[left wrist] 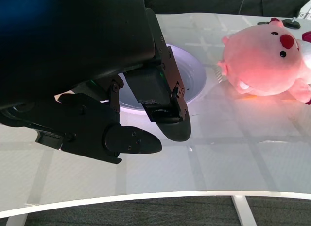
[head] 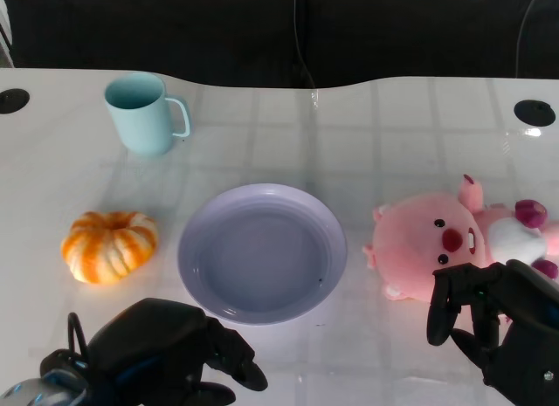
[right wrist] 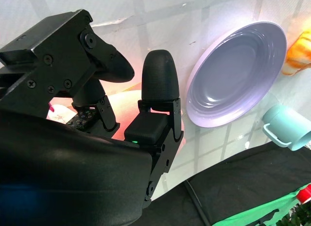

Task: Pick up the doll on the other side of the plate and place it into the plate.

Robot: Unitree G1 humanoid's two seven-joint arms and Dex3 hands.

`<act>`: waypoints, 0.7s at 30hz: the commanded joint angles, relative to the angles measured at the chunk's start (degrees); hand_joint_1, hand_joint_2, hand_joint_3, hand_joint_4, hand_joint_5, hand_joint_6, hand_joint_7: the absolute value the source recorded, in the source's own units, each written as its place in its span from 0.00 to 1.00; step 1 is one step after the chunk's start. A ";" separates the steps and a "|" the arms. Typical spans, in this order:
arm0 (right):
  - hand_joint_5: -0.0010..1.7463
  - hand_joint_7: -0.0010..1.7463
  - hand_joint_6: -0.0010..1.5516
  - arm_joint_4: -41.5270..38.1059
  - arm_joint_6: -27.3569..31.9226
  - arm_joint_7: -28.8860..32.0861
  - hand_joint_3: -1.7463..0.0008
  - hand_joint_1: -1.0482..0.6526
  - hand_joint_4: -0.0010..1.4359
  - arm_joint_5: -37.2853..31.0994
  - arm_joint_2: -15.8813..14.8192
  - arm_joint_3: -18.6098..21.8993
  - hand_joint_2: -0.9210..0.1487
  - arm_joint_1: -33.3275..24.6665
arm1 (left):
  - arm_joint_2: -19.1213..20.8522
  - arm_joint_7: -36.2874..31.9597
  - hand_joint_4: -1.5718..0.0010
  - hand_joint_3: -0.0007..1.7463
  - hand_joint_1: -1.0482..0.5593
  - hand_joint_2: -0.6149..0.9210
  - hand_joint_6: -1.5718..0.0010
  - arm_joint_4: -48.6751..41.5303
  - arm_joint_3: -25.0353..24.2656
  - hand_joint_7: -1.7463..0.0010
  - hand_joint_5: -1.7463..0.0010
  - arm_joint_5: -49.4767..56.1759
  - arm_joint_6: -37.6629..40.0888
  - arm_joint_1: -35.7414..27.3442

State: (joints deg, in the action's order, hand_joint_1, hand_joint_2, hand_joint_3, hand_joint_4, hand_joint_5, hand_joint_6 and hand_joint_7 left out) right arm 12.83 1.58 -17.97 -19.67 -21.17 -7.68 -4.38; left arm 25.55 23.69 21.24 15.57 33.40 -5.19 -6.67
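Doll [head: 454, 240] (pink plush, pig-like) lies on table [head: 393, 135] just beyond the right hand [head: 489, 323], not lifted, w/ nothing in the pictures showing a grip on it. Right hand: fingers [head: 445, 306] apart, curled downward over the doll's near edge; head view shows them overlapping its lower body, but contact vs. hover cannot be told. Right wrist view only gives a pink patch of doll behind the fingers, no closure around it. Plate [head: 262, 253] (lavender, shallow) sits to the inner side of the right hand, just beside the doll, w/ nothing in it. Left hand [head: 170, 349] low on the near side of the plate, fingers loosely curled in, holding nothing. Judgement: task barely begun, reach approx. done; grasp, lift, carry across to plate, release all remain. Further out, beyond left hand: orange pumpkin-like object [head: 109, 246]; farther still, teal mug [head: 144, 113].
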 commanded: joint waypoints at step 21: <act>0.98 0.74 0.52 0.24 0.02 -0.30 0.30 0.62 0.55 -0.15 -1.02 0.12 0.46 0.74 | 0.85 -0.44 0.51 0.15 0.51 1.00 0.30 -0.08 -0.46 0.98 0.28 -0.16 -0.46 0.28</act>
State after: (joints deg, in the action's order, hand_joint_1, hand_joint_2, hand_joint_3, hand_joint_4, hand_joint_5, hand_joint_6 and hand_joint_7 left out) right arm 12.83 1.37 -18.00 -19.77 -21.17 -7.69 -4.17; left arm 25.55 23.68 21.21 15.57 33.39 -5.28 -6.67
